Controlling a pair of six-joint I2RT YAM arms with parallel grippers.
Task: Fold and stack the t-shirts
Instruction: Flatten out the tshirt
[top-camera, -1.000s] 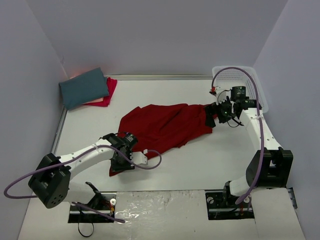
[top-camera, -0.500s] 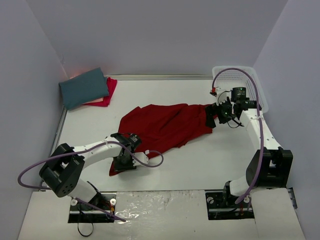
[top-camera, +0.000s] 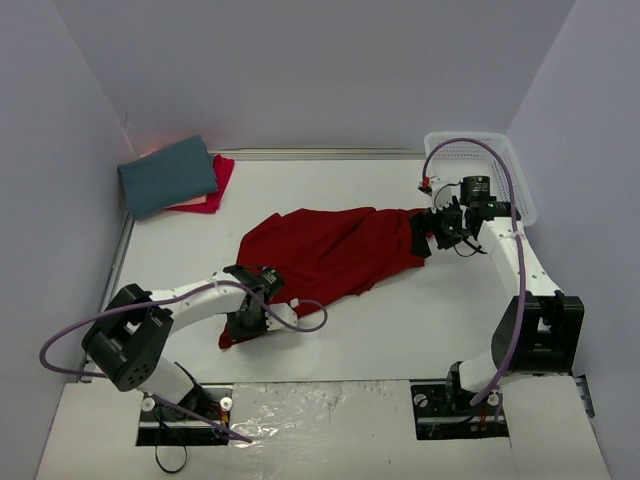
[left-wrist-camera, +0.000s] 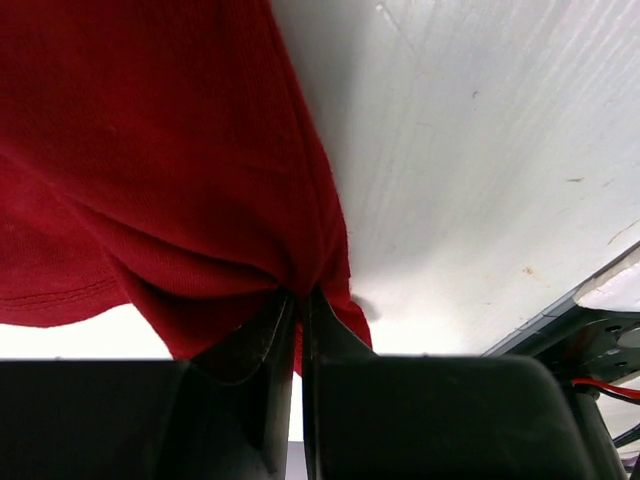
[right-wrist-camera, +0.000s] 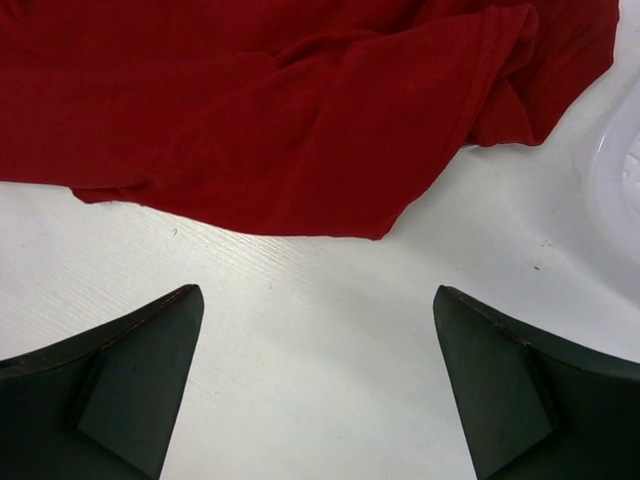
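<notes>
A deep red t-shirt (top-camera: 325, 250) lies spread and crumpled across the middle of the table. My left gripper (top-camera: 243, 325) is shut on its near left corner, and in the left wrist view the red cloth (left-wrist-camera: 190, 160) bunches into the closed jaws of that gripper (left-wrist-camera: 298, 300). My right gripper (top-camera: 422, 236) stands open at the shirt's far right end. In the right wrist view the red shirt's edge (right-wrist-camera: 300, 130) lies just beyond the open gripper (right-wrist-camera: 318, 315), with bare table between the fingers. A folded slate-teal t-shirt (top-camera: 167, 176) rests on a pinkish-red t-shirt (top-camera: 215, 188) at the back left.
A white mesh basket (top-camera: 478, 165) stands at the back right behind my right arm; its rim (right-wrist-camera: 612, 160) shows at the right edge of the right wrist view. Grey walls close in the table on three sides.
My left gripper has shut on the near left corner of the deep red t-shirt, and the left arm's elbow swung inward. The right arm has barely moved.
</notes>
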